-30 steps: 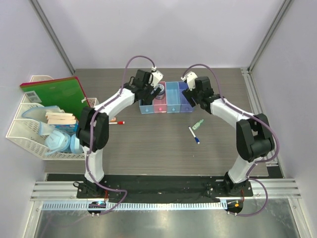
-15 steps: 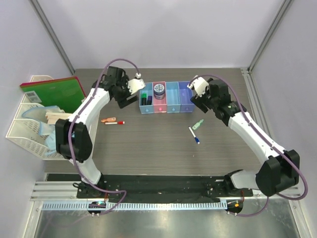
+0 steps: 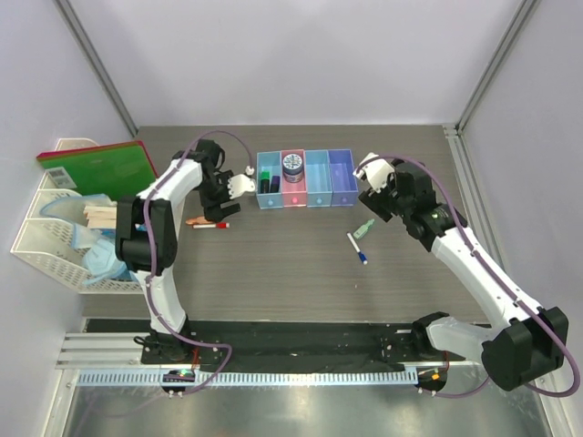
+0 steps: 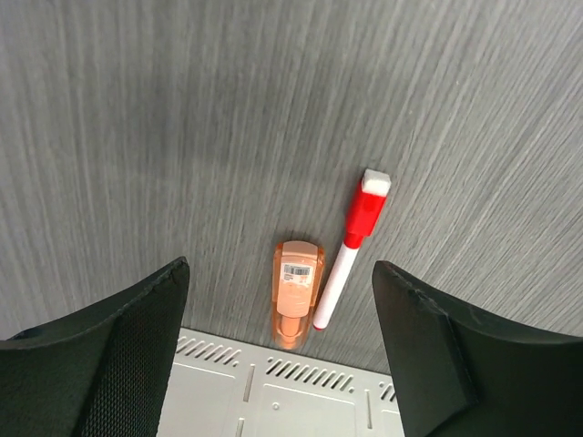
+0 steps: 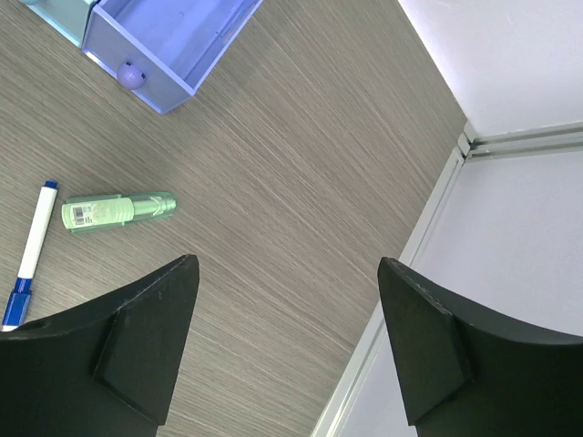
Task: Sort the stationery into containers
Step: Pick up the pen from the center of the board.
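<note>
Overhead, landmark: we take the row of bins [image 3: 307, 179] as our reference.
Overhead, jar: the round blue jar [image 3: 292, 163] sits in the row's pink bin, second from the left.
Overhead, highlighters: the green and dark purple highlighters [image 3: 265, 182] lie in the row's leftmost bin.
Overhead, left gripper [image 3: 239, 185]: just left of the row, jaws apart and nothing held.
Overhead, right gripper [image 3: 369, 168]: just right of the row, jaws apart and empty.
Overhead, loose items: the red-capped marker [image 3: 210, 225] and the orange tube [image 3: 199, 219] lie left of the row and nearer to us. The green bottle [image 3: 365, 227] and the blue-capped marker [image 3: 357, 248] lie nearer to us than its right end.
Left wrist: we see wide black fingers [image 4: 100, 364], with the orange tube and red-capped marker side by side on the table between them, untouched.
Right wrist: wide black fingers [image 5: 137, 346] hang over bare table. The row's purple end is at upper left, with the green bottle and blue-capped marker below it.
</note>
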Robot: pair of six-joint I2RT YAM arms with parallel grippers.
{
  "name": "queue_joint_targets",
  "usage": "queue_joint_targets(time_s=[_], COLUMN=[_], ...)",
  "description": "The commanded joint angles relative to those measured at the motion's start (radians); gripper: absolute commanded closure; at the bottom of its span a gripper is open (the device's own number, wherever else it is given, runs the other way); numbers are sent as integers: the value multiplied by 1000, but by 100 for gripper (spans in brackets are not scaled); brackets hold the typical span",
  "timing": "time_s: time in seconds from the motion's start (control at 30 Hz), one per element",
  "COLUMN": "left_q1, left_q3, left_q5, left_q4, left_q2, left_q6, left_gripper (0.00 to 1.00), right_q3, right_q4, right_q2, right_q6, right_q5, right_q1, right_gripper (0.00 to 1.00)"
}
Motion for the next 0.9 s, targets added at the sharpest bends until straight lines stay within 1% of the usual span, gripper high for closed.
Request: queue_joint_targets(time_s=[0.0, 0.33, 0.87], left_q1=[31, 102, 119], left_q3=[-13, 14, -18], left_q5=[7, 14, 11], left_q4=[2, 22, 97], left_q2=[16, 63, 129], left_q6=[55, 75, 83], left_gripper=[19, 20, 22], right_q3=[-9, -6, 17], right_q4=[-4, -6, -23], right_q2=[-31, -34, -32], right_q6=[26, 51, 89], right_q5=[11, 9, 5], right_q1=[3, 3, 3], right_gripper=[15, 15, 15])
